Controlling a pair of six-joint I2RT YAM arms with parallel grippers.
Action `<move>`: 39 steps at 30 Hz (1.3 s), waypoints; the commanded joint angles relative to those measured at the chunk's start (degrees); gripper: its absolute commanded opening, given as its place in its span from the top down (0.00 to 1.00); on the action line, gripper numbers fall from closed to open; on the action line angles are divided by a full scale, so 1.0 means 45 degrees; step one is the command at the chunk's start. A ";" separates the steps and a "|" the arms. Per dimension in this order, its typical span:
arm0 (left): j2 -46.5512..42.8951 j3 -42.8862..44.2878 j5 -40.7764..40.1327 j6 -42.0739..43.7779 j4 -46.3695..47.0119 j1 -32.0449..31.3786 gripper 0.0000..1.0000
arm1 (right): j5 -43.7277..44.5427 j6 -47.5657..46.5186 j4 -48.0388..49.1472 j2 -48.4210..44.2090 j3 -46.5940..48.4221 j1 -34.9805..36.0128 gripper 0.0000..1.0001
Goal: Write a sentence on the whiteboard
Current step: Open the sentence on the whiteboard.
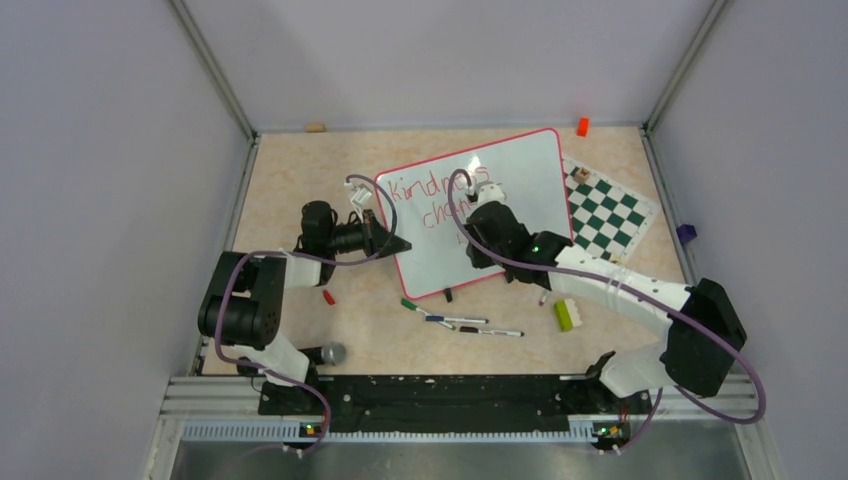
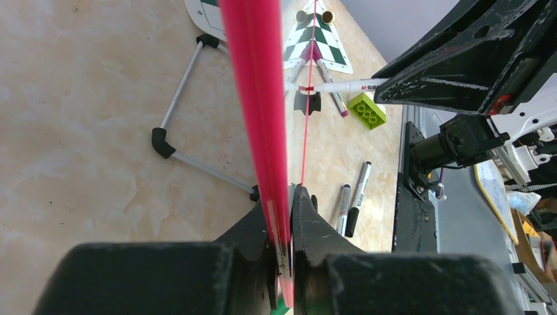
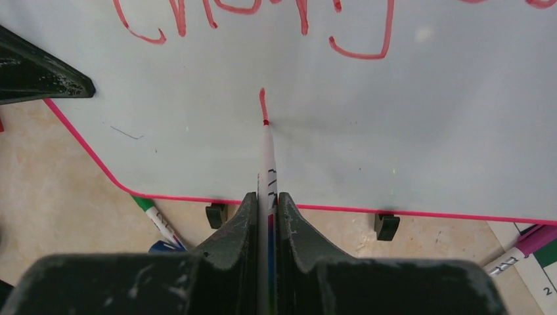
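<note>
You are in the writing step and, by my judgement, at the very start of the third line. In the right wrist view the right fingers (image 3: 267,197) are pressed together on a white marker (image 3: 266,154). Its red tip touches the whiteboard (image 3: 427,131), and only one short stroke (image 3: 263,104) stands above the tip, under the lettering of the line above. In the top view the sentence (image 1: 420,188) shows most of "Kindness" and below it "chan"; the right arm hides part of the rest. The whiteboard sits askew in the middle of that frame, its lower edge with two black clip feet (image 3: 386,226) just under the marker tip. The left fingers (image 2: 286,210) pinch the pink frame at the left edge of the board, so I think they steady it. The next move calls for light, even pressure and small strokes toward the right of the frame, with room left above the lower edge. If the left grip loosens, the board may slide on the bench (image 1: 300,170).
</note>
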 commanded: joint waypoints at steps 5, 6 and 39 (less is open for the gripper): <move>0.0615 -0.0297 -0.2194 0.1535 -0.1251 0.0007 1.00 | -0.0200 0.0283 -0.0028 -0.0240 -0.0574 0.0096 1.00; 0.0614 -0.0294 -0.2195 0.1535 -0.1251 0.0017 1.00 | -0.0195 0.0280 -0.0059 -0.0254 -0.0559 0.0094 1.00; 0.0613 -0.0285 -0.2207 0.1535 -0.1270 0.0007 1.00 | 0.0968 -0.0297 -0.0625 0.0102 0.1411 -0.0187 1.00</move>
